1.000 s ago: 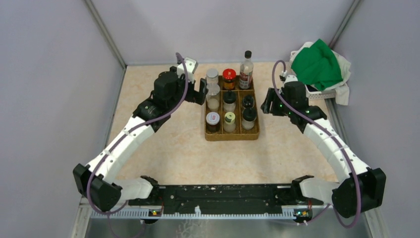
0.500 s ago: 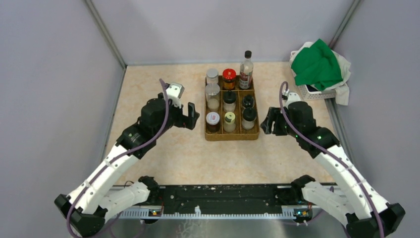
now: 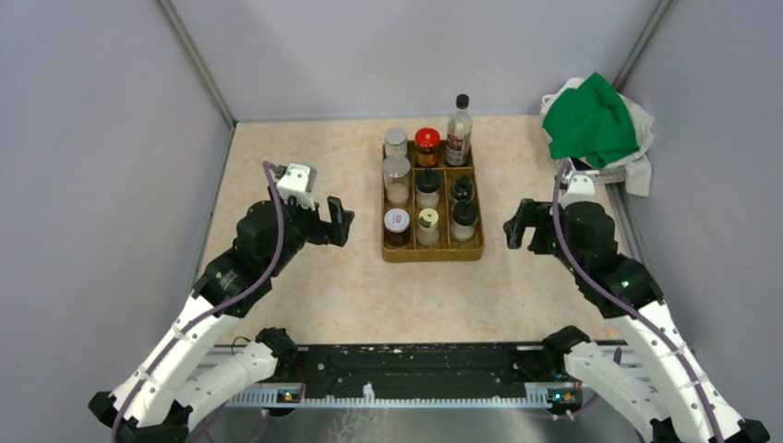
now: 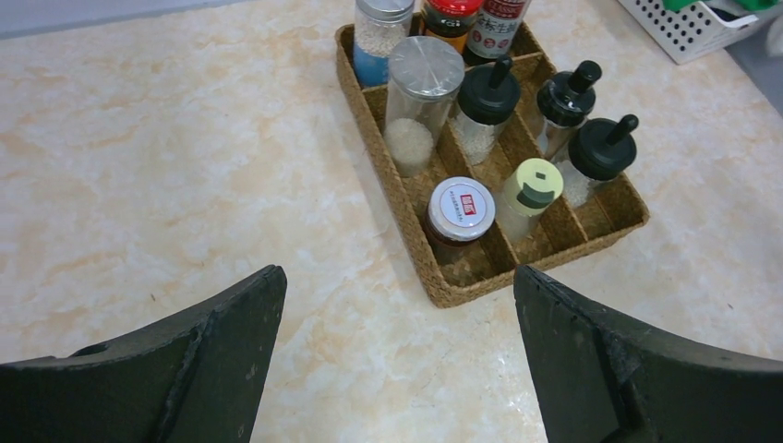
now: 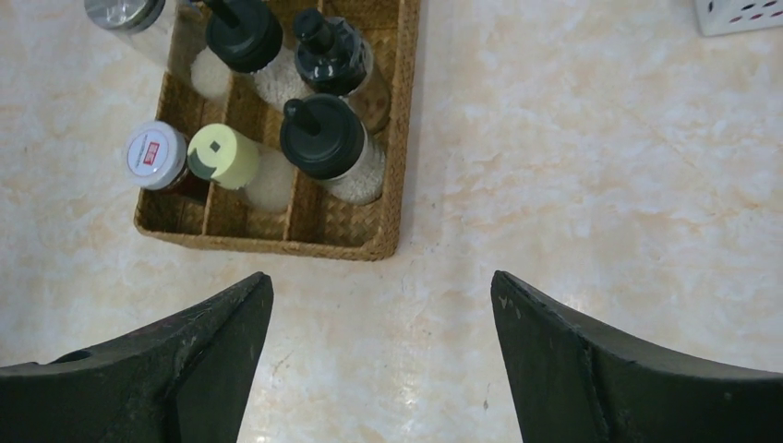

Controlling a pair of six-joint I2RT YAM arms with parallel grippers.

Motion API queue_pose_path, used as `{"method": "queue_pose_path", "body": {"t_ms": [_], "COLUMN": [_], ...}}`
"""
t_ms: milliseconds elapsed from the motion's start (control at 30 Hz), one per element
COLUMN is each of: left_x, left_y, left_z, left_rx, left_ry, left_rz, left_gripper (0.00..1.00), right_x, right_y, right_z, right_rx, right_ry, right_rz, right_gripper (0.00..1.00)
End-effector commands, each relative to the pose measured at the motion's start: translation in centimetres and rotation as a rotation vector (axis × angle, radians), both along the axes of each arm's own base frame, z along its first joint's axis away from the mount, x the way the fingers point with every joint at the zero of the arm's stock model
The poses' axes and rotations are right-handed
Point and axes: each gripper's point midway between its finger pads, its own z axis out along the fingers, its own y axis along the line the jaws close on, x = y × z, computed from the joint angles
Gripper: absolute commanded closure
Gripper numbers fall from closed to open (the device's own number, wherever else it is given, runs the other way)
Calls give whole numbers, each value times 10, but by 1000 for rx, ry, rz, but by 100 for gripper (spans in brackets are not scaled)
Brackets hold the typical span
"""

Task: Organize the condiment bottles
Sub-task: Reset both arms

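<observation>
All the condiment bottles stand in the brown woven divided tray (image 3: 432, 252): silver-lidded jars (image 3: 397, 169), a red-lidded jar (image 3: 427, 140), the tall black-capped red-labelled bottle (image 3: 459, 118), black-capped shakers (image 3: 464, 213), a white-lidded jar (image 3: 396, 221) and a yellow-green-lidded one (image 3: 427, 221). My left gripper (image 3: 338, 221) is open and empty, left of the tray; the left wrist view shows the tray (image 4: 462, 291) ahead of it. My right gripper (image 3: 515, 226) is open and empty, right of the tray; the right wrist view shows the tray's near corner (image 5: 379, 249).
A white basket (image 3: 591, 171) with a green and white cloth (image 3: 591, 120) sits at the back right by the wall. Grey walls close in the left, back and right sides. Bare marble tabletop surrounds the tray.
Both arms have pulled back toward the near edge, away from the tray's sides. Both grippers stay open and empty. The bottles have not moved.
</observation>
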Motion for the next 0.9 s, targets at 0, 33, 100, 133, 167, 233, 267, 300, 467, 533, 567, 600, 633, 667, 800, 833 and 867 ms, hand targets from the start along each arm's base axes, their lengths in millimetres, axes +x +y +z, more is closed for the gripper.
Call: {"method": "queue_pose_path", "body": {"t_ms": [0,33,100,133,167,233,267,300,467,533,567,600,633,667,800,833,867], "left_x": [8,9,9,8,8,6,6,6,15,19,21,22,23,24,30,32,34], "left_y": [12,15,19,21,22,22,23,24,29,33,33,34,34,33,30,31,30], "left_z": [7,6,1,0,-2,-5,-7,-7,-7,-9,-10,-10,-9,-8,-6,-6,-5], "left_rx": [29,39,57,59,60,56,55,56,50,42,40,32,27,21,24,21,17], "left_ry": [-47,-47,-47,-46,-45,-44,-46,-50,-74,-77,-82,-91,-102,-117,-147,-146,-148], "left_rz": [71,79,96,102,104,105,106,108,164,206,216,224,225,221,223,233,238], "left_gripper": [1,1,1,1,1,1,1,1,1,1,1,1,1,1,1,1,1], "right_x": [11,11,9,8,7,4,4,4,11,15,18,20,22,24,30,32,34], "right_y": [-8,-9,-10,-10,-10,-8,-7,-7,-6,-4,-4,-3,-1,0,0,0,1], "right_z": [33,34,35,36,36,38,38,38,35,30,27,25,24,21,16,15,13], "right_rx": [-2,-8,-13,-9,-5,6,12,16,8,7,7,11,18,21,26,24,25], "right_ry": [-127,-133,-147,-157,-166,-184,-193,-200,-216,-214,-211,-213,-214,-213,-222,-225,-226], "right_rz": [-45,-48,-42,-39,-31,-13,-9,-7,-16,-19,-22,-24,-23,-24,-43,-47,-49], "right_gripper": [11,10,8,8,7,7,7,7,6,6,6,6,6,6,6,7,7]}}
